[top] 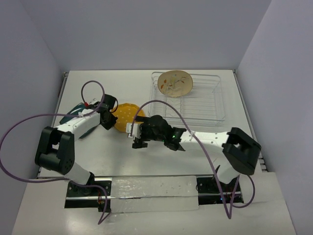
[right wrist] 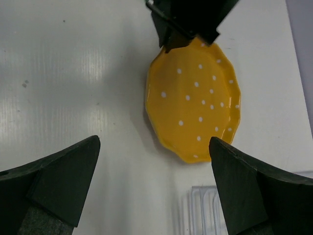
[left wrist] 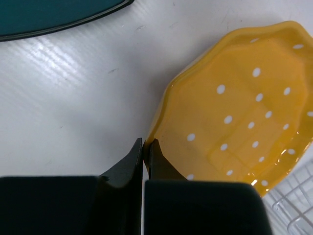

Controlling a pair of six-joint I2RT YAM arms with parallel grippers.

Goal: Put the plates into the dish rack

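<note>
1. At the tips of the left gripper [left wrist: 145, 143] lies the yellow plate [left wrist: 244, 112], white-dotted, with its wavy rim touching the right-hand finger.
2. This gripper's fingers are pressed almost together, with only a sliver of gap between them. I cannot tell whether the rim is caught in that gap.
3. Beyond those fingers and off to their left lies the teal plate [left wrist: 49, 14], flat on the table [top: 98, 83] and apart from the yellow plate.
4. The right gripper [right wrist: 152, 147] hangs over the table with its fingers spread wide, grasping nothing. The yellow plate lies ahead of it, and the left gripper sits at that plate's far edge.
5. Close by the right gripper's right-hand finger is a corner of the dish rack [top: 210, 105].
6. Well away from both grippers, the cream plate [top: 175, 83] leans in the rack's far left corner.
</note>
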